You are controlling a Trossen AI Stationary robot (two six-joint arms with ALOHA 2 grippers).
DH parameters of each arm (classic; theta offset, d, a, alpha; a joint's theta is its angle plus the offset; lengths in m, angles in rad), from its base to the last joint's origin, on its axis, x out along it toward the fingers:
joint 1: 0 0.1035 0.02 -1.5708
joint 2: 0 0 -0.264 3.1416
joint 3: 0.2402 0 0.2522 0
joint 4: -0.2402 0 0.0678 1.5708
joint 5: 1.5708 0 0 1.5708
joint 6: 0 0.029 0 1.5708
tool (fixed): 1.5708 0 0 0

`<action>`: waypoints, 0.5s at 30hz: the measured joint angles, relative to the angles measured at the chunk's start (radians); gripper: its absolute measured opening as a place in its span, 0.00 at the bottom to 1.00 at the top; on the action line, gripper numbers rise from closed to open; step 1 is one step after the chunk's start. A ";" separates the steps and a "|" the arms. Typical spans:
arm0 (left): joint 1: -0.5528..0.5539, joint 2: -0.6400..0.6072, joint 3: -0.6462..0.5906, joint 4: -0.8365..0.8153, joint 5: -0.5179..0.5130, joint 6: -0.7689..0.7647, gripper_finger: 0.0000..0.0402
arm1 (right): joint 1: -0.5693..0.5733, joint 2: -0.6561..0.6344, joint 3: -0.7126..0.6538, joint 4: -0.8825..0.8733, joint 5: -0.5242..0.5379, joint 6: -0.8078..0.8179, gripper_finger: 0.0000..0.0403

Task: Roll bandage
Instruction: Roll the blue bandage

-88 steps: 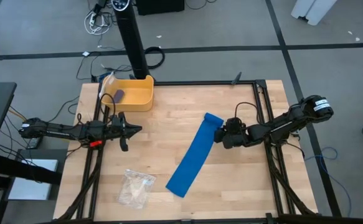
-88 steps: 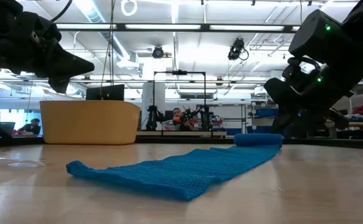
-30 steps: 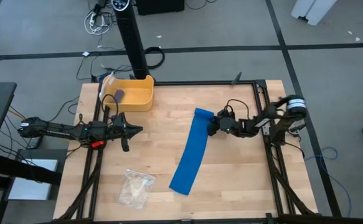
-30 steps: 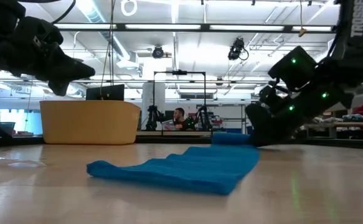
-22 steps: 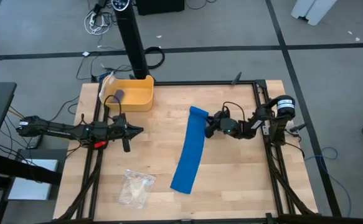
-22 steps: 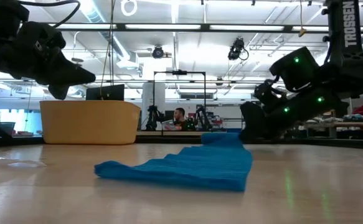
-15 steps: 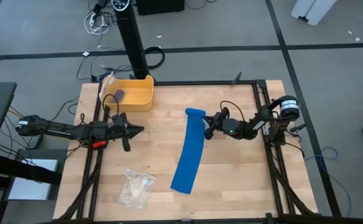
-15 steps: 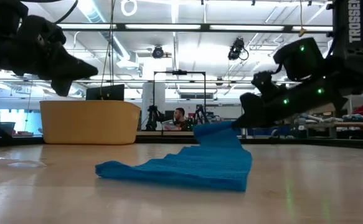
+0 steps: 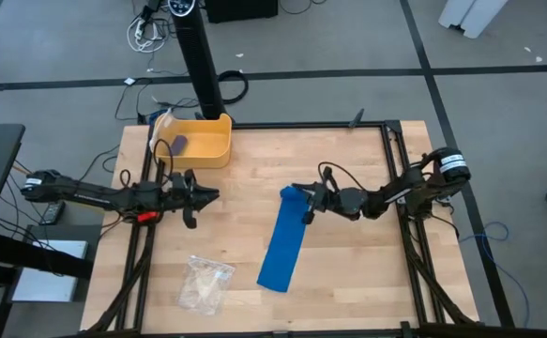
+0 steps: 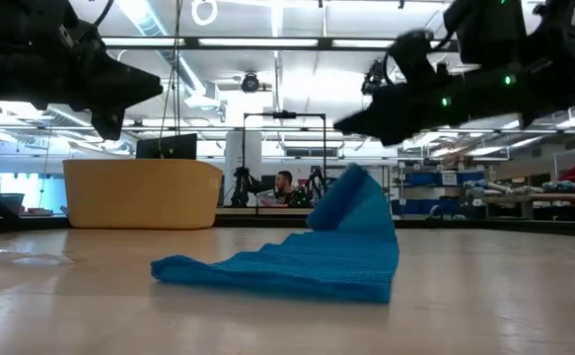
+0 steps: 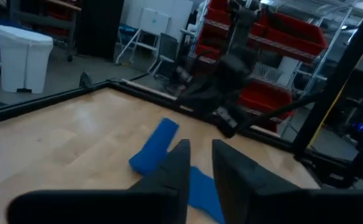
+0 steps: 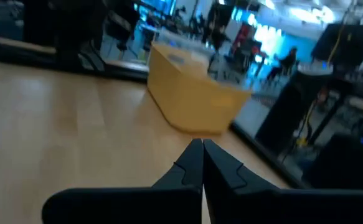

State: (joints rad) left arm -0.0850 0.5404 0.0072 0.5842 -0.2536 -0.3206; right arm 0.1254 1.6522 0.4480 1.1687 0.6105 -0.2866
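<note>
The bright blue bandage [image 9: 281, 239] lies as a flat strip down the middle of the table. Its near end [image 9: 273, 280] rests on the wood and its far end [image 10: 354, 197] stands up in a hump. My right gripper [image 9: 307, 202] hangs level just above and to the right of that raised end. Its fingers are shut, and the right wrist view [image 12: 201, 146] shows no blue between them. My left gripper [image 9: 209, 195] hovers over the table's left part, pointing at the bandage [image 11: 153, 152]. Its fingers stand a little open [image 11: 200, 163] with nothing between them. My right gripper stands shut close over the bandage's raised far end [image 9: 294, 195]. Whether it touches that end I cannot tell. In the low view a gap shows below the gripper [image 10: 344, 126], and the right wrist view shows only bare fingertips.
A yellow bin [image 9: 201, 141] with a small dark purple block [image 9: 178, 144] stands at the far left, by a black post [image 9: 203, 66]. A clear crinkled plastic bag [image 9: 205, 284] lies near the front left. Black rails [image 9: 395, 188] run along the table's sides.
My right gripper has risen, rolled about its own line and gone a little toward the table's left. The bandage's far end has come up off the wood into a hump and drawn toward the table's left. The near end has shifted a little to the right.
</note>
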 joint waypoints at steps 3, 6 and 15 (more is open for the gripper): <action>0.000 0.031 0.000 -0.002 -0.006 0.000 0.28 | 0.018 -0.020 0.017 -0.052 0.036 -0.011 0.00; 0.000 0.060 0.000 -0.002 -0.007 0.000 0.33 | 0.025 -0.023 0.017 -0.120 0.056 0.060 0.01; 0.000 0.126 0.001 0.002 -0.002 -0.003 0.35 | 0.124 -0.023 0.016 -0.364 0.120 0.420 0.17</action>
State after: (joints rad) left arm -0.0853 0.6663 0.0082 0.5858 -0.2556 -0.3236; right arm 0.2491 1.6291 0.4637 0.8047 0.7303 0.1335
